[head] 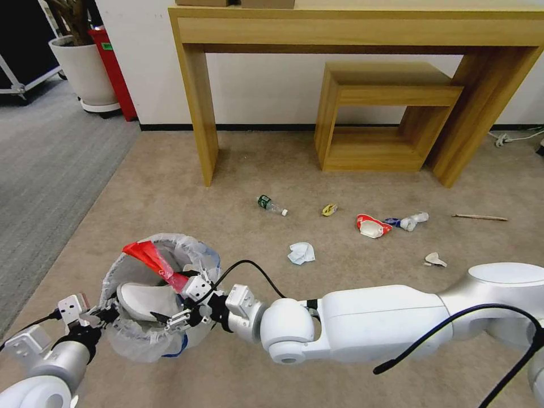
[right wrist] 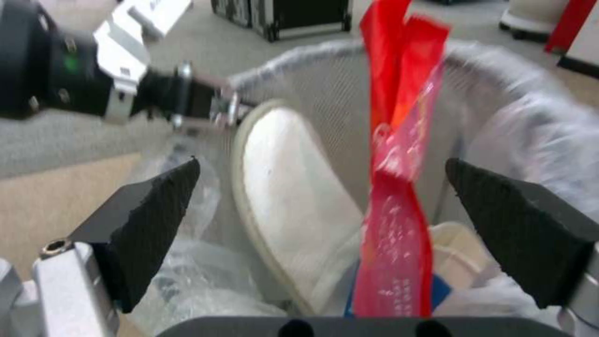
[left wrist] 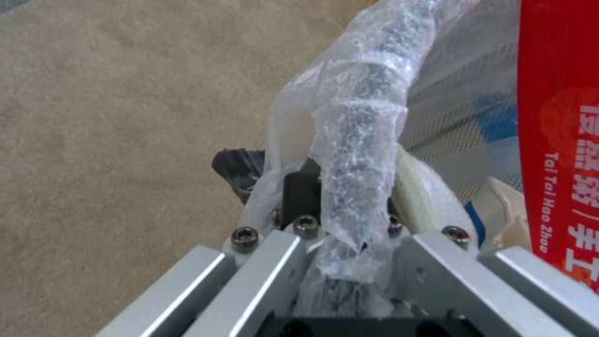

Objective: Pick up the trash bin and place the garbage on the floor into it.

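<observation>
The trash bin (head: pixel 190 245), lined with a translucent bag, hangs tilted above the floor (head: pixel 187 192). My left gripper (head: pixel 106 311) (left wrist: pixel 325 185) is shut on the bin's bag-wrapped rim (left wrist: pixel 359 117). My right gripper (head: pixel 182 305) (right wrist: pixel 337 224) hovers open over the bin mouth, with a red wrapper (head: pixel 153 258) (right wrist: pixel 399 140) standing loose between its fingers (right wrist: pixel 156 220). A white slipper (head: pixel 141 300) (right wrist: pixel 293 196) lies inside the bin. Garbage remains on the floor: a small bottle (head: pixel 272 205), crumpled paper (head: pixel 301 253), a red wrapper (head: pixel 372 225), a plastic bottle (head: pixel 411 220) and a thin stick (head: pixel 479 217).
A wooden console table (head: pixel 195 107) stands against the wall with a low wooden shelf unit (head: pixel 385 113) under it. A white plant pot (head: pixel 85 73) sits far left on the grey ribbed carpet (head: pixel 39 158). A cable (head: pixel 513 136) lies at the far right.
</observation>
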`<state>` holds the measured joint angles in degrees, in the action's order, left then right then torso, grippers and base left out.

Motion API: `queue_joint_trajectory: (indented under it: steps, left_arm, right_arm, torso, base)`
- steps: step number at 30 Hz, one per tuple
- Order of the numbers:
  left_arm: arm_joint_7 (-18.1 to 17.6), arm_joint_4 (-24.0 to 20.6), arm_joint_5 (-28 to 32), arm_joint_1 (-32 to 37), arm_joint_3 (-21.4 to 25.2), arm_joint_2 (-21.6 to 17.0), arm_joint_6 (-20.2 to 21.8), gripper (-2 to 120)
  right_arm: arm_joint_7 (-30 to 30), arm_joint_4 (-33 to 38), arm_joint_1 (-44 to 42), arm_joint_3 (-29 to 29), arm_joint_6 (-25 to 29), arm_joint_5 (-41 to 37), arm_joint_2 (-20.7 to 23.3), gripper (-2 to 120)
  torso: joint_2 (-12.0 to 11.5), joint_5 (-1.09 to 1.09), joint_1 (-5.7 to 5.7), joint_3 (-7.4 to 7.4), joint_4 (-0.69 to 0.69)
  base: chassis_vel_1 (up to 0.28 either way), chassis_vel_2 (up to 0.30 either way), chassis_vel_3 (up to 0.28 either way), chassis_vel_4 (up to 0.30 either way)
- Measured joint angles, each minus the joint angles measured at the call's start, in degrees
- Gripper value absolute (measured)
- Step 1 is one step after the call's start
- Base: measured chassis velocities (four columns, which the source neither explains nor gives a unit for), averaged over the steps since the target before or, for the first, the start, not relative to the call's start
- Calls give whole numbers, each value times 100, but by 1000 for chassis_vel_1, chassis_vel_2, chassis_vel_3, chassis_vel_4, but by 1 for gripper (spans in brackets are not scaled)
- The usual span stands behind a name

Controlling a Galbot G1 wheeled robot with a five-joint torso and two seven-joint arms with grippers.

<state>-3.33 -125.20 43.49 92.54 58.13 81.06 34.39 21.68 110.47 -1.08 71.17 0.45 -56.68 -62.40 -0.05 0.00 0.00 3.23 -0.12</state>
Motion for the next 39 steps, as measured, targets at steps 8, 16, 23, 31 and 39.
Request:
queue_joint_trajectory:
  steps: [8, 16, 23, 31, 39]
  left_arm:
    - [14, -77, -41, 125, 77, -54, 20, 1]
    - [83, -237, -146, 280, 134, -71, 23, 1]
    - [165, -353, -286, 351, 140, -108, 22, 1]
    - [176, -411, -282, 408, 121, -215, 19, 1]
    - [183, -447, -274, 405, 81, -301, -2, 1]
  right_arm:
    - [-97, 312, -946, -1858, 260, 147, 764, 100]
    - [22, 275, -2288, -4101, 192, 417, 1253, 100]
    - [54, 47, -4001, -6431, 344, 1010, 1280, 100]
    - [-279, -2, -5649, -8432, 703, 1896, 616, 100]
    - [-467, 130, -6760, -9460, 957, 2709, 16, 100]
  torso:
    - [0, 1, 0, 0, 0]
    - [0, 0, 0, -1, 0]
    - [0, 1, 0, 0, 1]
    - [0, 2, 0, 0, 0]
    - [0, -2, 0, 0, -1]
  base:
    - [0, 0, 0, 0]
    - [0, 0, 0, 0]
    - [0, 0, 0, 0]
    - [0, 0, 0, 0]
    - [0, 0, 0, 0]
